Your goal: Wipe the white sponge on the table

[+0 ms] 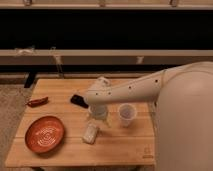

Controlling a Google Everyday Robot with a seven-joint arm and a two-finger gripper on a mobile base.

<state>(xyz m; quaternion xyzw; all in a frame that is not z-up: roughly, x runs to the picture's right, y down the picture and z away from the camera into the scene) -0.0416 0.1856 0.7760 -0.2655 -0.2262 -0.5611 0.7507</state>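
All of the white sponge [90,134] shows beneath the tool [98,120].

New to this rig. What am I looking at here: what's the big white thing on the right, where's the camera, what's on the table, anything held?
There is just one picture, from one camera looking down at the table from above; where it is mounted is not known. The big white shape is the robot's single arm, reaching in from the right. At its end is a two-finger claw, pointing down, open, just above the white sponge. The sponge lies flat on the wooden table and nothing is held. Also on the table are an orange plate at the front left, a translucent white cup right of the claw, a small flat black object behind the claw, and a small red object near the left edge.
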